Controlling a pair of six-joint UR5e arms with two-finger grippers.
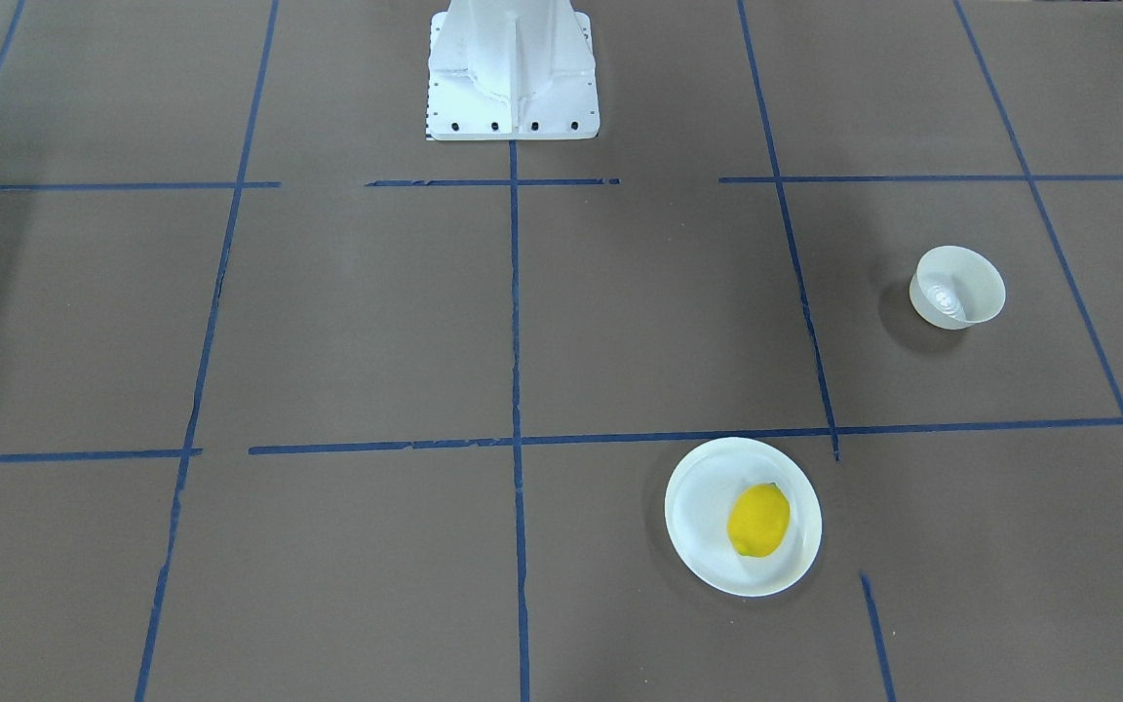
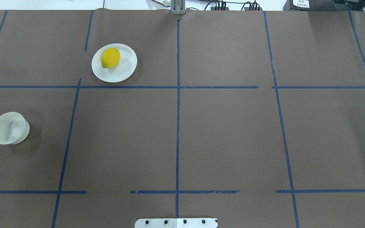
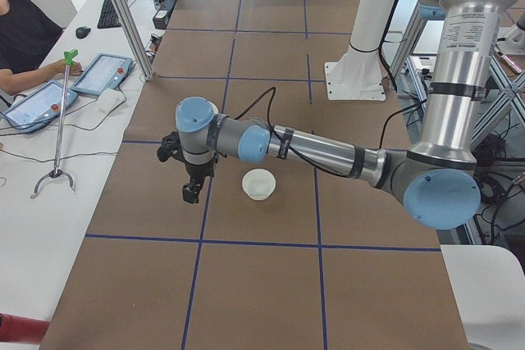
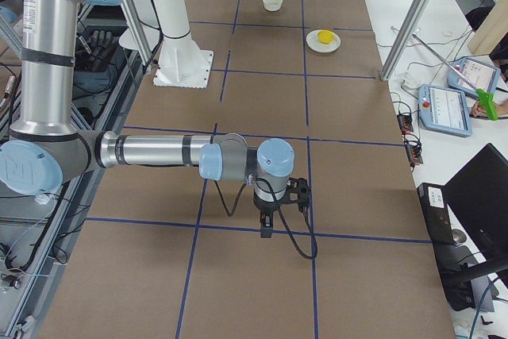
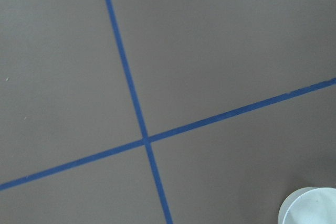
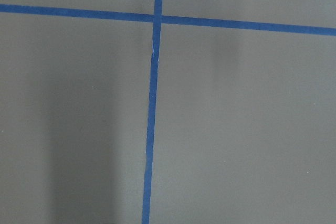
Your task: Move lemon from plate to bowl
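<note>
The yellow lemon (image 1: 758,521) lies on the flat white plate (image 1: 703,483), on the robot's left half of the table, toward the far edge; both also show in the overhead view, lemon (image 2: 110,58) on plate (image 2: 120,72). The small off-white bowl (image 1: 957,287) stands empty, apart from the plate, on the table's left half (image 2: 10,128). My left gripper (image 3: 191,193) hangs above the table just beside the bowl (image 3: 258,184); the bowl's rim (image 5: 310,209) shows in its wrist view. My right gripper (image 4: 267,232) hangs over the other half, far from the lemon (image 4: 325,36). Both grippers are open.
The white robot pedestal (image 1: 513,73) stands at the table's near-robot edge. Blue tape lines (image 2: 177,95) grid the brown table. Beside the table are tablets (image 3: 102,71), a grabber stick (image 3: 59,120), metal frame posts (image 4: 413,17) and a seated operator (image 3: 20,30).
</note>
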